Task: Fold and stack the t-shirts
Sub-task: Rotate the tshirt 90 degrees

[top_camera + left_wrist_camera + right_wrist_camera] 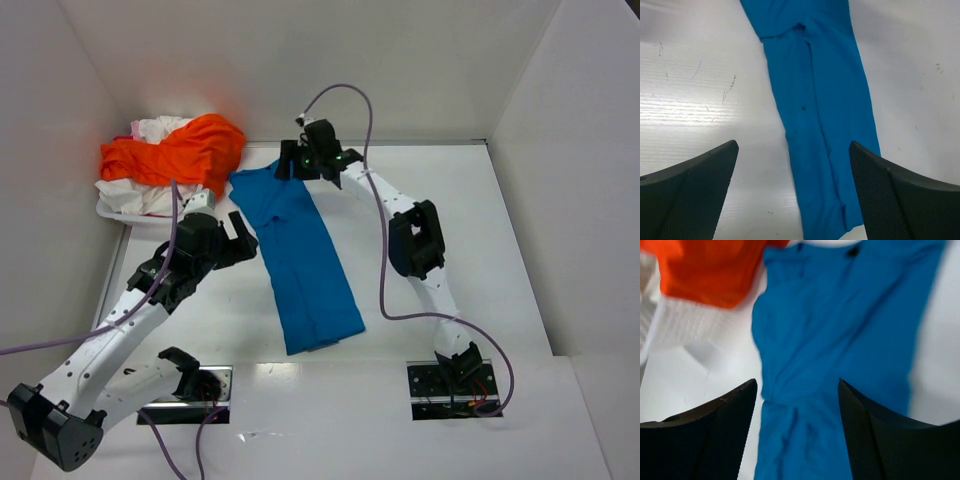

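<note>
A bright blue t-shirt point(300, 255) lies folded into a long narrow strip on the white table, running from back left to front centre; it also shows in the left wrist view point(822, 125) and the right wrist view point(840, 340). An orange t-shirt point(180, 150) lies heaped over white and pinkish shirts point(150, 128) at the back left. My left gripper point(240, 240) is open and empty, just left of the blue strip. My right gripper point(290, 160) is open and empty above the strip's far end.
A white basket point(115, 212) at the back left holds the shirt heap. White walls close in the table at the back and both sides. The arm bases stand at the near edge.
</note>
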Controlling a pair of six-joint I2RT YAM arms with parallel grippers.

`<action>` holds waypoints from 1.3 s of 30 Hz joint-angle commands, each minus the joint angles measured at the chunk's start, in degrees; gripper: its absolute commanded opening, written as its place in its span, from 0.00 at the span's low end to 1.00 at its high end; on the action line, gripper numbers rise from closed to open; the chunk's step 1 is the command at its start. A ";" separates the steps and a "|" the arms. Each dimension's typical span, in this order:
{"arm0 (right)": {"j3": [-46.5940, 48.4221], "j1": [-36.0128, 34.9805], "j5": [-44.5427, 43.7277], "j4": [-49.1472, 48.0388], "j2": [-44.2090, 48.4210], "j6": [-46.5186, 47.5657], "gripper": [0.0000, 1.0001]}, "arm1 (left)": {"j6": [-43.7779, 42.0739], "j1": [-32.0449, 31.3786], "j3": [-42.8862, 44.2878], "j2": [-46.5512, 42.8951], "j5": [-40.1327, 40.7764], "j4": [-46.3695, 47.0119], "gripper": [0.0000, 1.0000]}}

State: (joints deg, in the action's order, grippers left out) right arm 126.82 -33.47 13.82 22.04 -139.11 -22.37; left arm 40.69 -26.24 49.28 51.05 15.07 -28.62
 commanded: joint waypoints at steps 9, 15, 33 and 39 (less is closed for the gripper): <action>12.39 2.71 -10.84 5.38 -0.19 8.22 0.42 | -5.79 7.42 9.78 17.33 -6.35 6.02 0.99; 16.59 2.71 -7.06 3.18 -5.02 8.22 0.09 | -7.64 11.91 12.33 23.30 -8.83 13.50 0.56; 24.61 3.24 -5.04 6.69 -17.86 8.31 0.00 | -8.43 17.97 31.11 54.41 -11.63 24.84 0.00; 24.61 3.24 -7.23 7.75 -18.39 8.31 0.00 | -8.43 19.12 36.76 63.02 -11.64 23.27 0.00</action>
State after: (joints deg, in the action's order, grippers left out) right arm 148.59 -30.33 7.94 29.12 -156.97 -15.05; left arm 31.81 -7.79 82.87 111.66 4.27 -7.16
